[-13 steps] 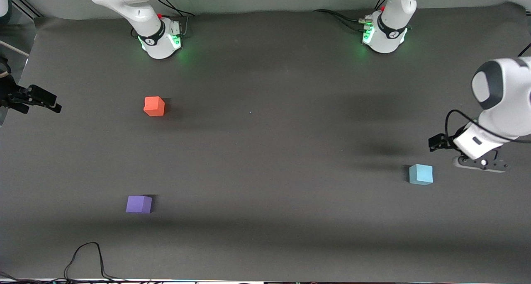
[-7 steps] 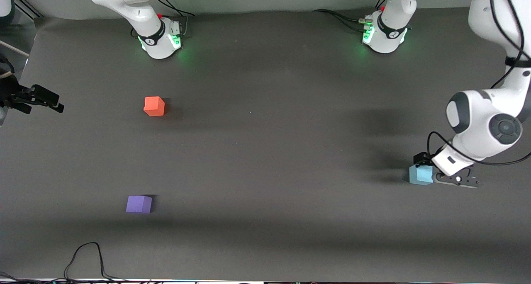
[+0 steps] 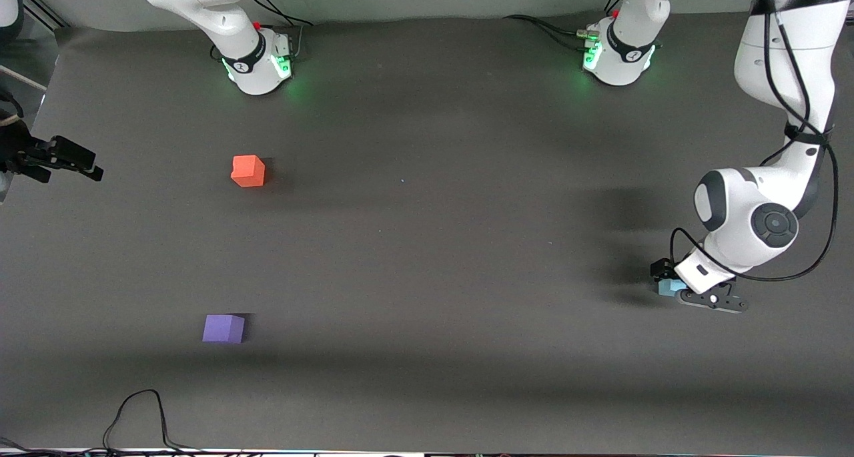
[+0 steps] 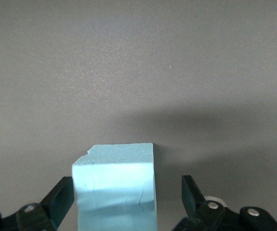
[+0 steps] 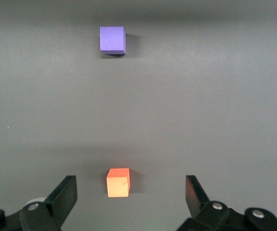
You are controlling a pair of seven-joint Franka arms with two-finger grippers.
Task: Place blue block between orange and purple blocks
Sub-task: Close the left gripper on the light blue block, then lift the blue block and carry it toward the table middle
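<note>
The blue block [image 4: 114,192] sits on the table at the left arm's end, mostly hidden in the front view [image 3: 667,287] by the left hand. My left gripper [image 3: 675,287] is a little above the table, open, with its fingers on either side of the block [image 4: 129,192]; one finger [image 4: 61,197] is beside a block face and the other stands off with a gap. The orange block [image 3: 247,171] and the purple block [image 3: 223,328] lie toward the right arm's end, the purple nearer the front camera. My right gripper [image 5: 130,186] is open and empty, high above the orange block [image 5: 118,182]; the purple block [image 5: 112,39] also shows there.
Bare table lies between the blue block and the other two blocks. My right gripper [image 3: 60,158] sticks in at the table edge. A black cable [image 3: 137,410] loops along the front edge.
My left arm has swung in and lowered: the gripper was beside the blue block, and now it straddles it. The blocks and the right arm have not moved.
</note>
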